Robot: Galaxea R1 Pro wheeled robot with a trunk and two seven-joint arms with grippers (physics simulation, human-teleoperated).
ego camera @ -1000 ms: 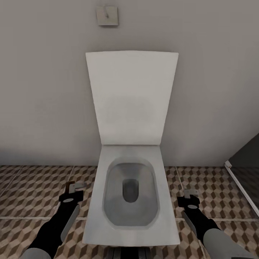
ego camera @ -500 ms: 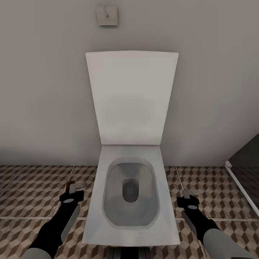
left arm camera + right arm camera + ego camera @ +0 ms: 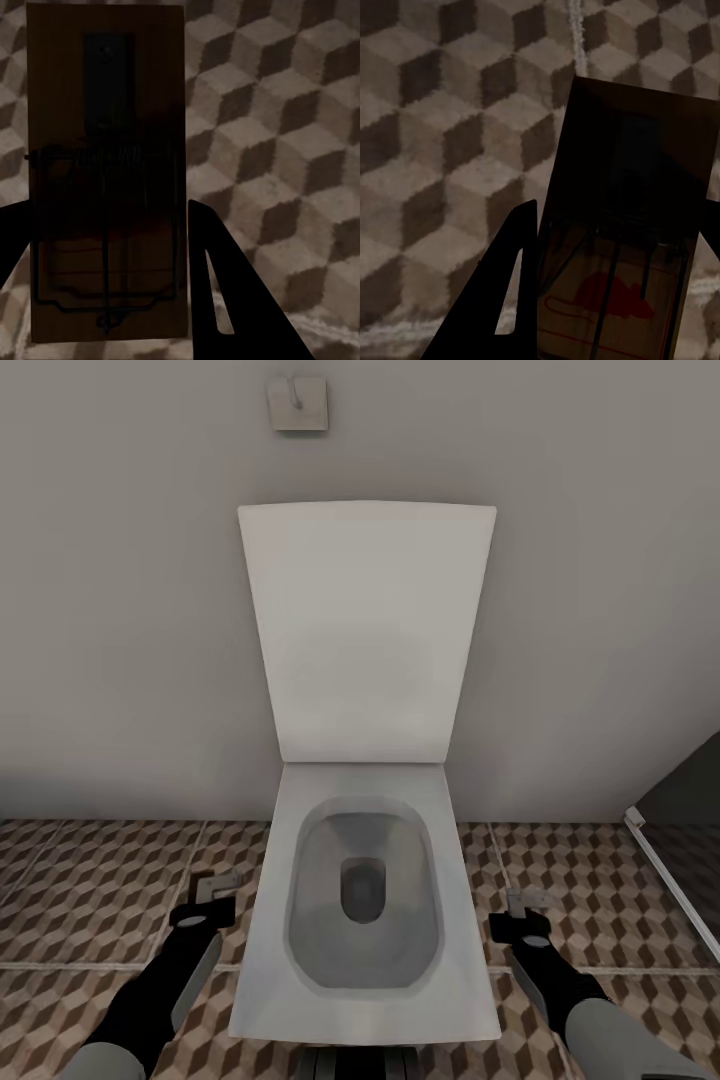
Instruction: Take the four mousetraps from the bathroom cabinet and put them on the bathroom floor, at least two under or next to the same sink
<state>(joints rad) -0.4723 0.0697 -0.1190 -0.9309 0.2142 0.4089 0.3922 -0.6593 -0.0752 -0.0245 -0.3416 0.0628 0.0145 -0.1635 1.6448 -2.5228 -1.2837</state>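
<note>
Each gripper holds a mousetrap. A dark-brown mousetrap [image 3: 105, 112] with grey wire parts sits between the black fingers [image 3: 217, 285] of my left gripper [image 3: 105, 206], above the cube-patterned bathroom floor [image 3: 285, 150]. My right gripper [image 3: 622, 214] is shut on a second mousetrap [image 3: 637, 150], which has a red mouse print. In the head view, the left gripper [image 3: 208, 900] hangs low to the left of a toilet and the right gripper [image 3: 527, 915] low to its right, both over the bathroom floor [image 3: 90, 880]. The cabinet and the bathroom sink are out of view.
A white toilet [image 3: 280, 980] with its lid raised stands straight ahead between my arms, against a grey wall. A square wall hook [image 3: 297, 404] is on the wall above it. A dark panel with a white frame [image 3: 685, 800] rises at the right edge.
Both grippers have sunk slightly toward the floor, still holding their mousetraps. The view has not shifted.
</note>
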